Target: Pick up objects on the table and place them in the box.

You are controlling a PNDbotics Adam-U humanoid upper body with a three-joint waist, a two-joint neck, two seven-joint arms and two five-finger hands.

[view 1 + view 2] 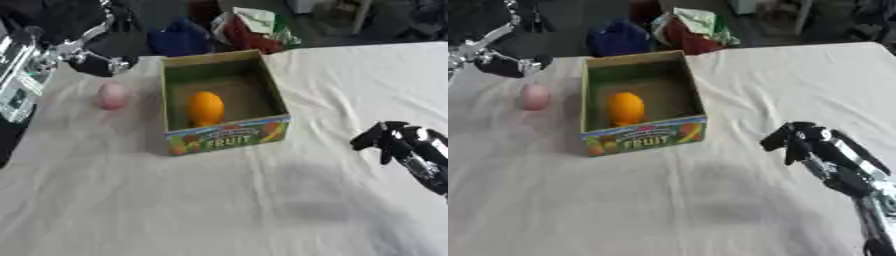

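While the box [224, 102] sits open-topped just above the middle of the frame, slightly left of centre, its printed front wall reading "FRUIT" faces the lower edge and its long axis runs left to right along that wall. One orange fruit [206, 108] lies inside on the box floor, toward the left wall and near the front; it is nearly round. Nothing else can be made out in the box.

One pink round object [112, 95] rests on the white cloth to the left of the box, near it but apart from it; it is nearly round, so no direction can be given for it.

At the right edge, below the level of the box, the right hand [802, 140] hangs over the cloth with its fingers curled downward and nothing between them, well apart from the box. At the upper left, the left hand [502, 65] shows as a dark rounded shape above the pink object; whether its fingers are spread or closed cannot be told.
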